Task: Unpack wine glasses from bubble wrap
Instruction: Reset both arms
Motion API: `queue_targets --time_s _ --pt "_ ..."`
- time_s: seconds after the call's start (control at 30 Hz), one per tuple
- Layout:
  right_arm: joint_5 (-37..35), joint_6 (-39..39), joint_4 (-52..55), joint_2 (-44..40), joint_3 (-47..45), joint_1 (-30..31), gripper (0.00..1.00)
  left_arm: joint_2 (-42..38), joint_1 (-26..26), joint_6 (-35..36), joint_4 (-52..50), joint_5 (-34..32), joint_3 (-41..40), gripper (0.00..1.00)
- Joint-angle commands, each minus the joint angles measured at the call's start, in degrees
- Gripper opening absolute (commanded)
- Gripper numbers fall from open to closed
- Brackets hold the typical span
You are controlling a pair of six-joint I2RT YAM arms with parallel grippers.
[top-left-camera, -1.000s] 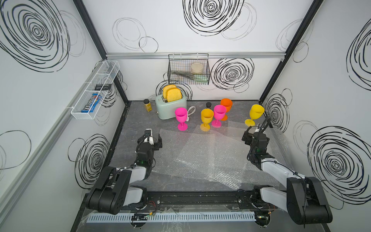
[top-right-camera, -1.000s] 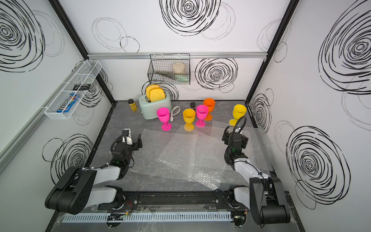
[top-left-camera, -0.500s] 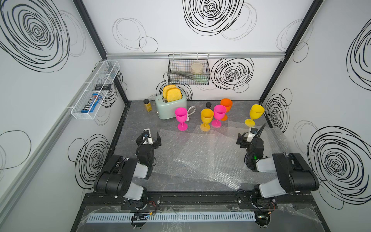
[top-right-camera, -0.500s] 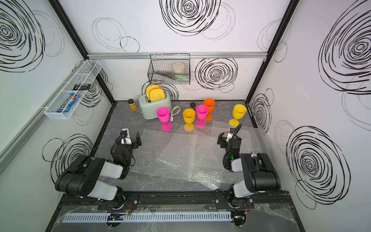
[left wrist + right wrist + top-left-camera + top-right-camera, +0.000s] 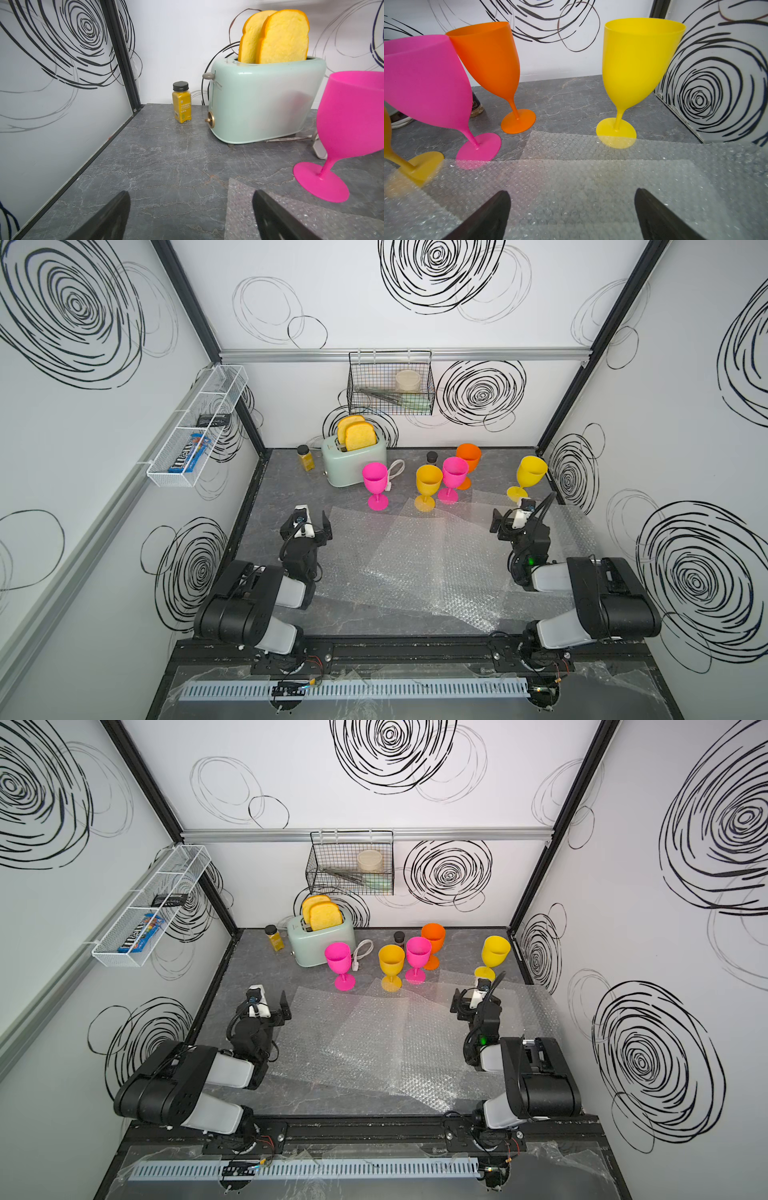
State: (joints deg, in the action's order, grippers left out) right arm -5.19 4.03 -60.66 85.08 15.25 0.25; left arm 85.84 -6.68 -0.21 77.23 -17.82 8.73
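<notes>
"TURMERIC POWDER" is read on the yellow jar (image 5: pixel 181 101) beside the toaster (image 5: pixel 266 99), and "m&m's" is made out on a packet (image 5: pixel 189 454) in the wall shelf (image 5: pixel 170 477). The second jar (image 5: pixel 432 457) is mostly hidden behind glasses, its label unread. The five glasses (image 5: pixel 454 475) are stood upright at the back, unwrapped, with the wrap (image 5: pixel 415 556) laid flat in overlapping sheets before them; some feet are veiled by its edge. The left gripper (image 5: pixel 190 193) and right gripper (image 5: pixel 571 192) are spread wide and empty, their fingers cut off by the frame.
</notes>
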Motion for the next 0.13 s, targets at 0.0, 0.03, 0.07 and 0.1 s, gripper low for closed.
queue_targets --time_s 0.0,0.03,0.07,0.1 --pt "0.4 0.0 -0.6 -0.1 0.7 -0.1 0.97 -0.1 0.3 -0.4 4.3 0.5 0.9 0.96" --pt "0.5 0.1 -0.7 -0.3 0.5 -0.1 0.97 0.0 0.3 -0.4 4.3 0.5 0.8 0.96" --pt "0.4 0.0 -1.2 -0.6 0.1 0.0 0.97 -0.1 0.3 -0.4 4.3 0.5 0.8 0.96" --pt "0.4 0.0 -1.3 -0.7 0.0 0.0 0.97 -0.1 0.3 -0.4 4.4 0.5 0.8 0.96"
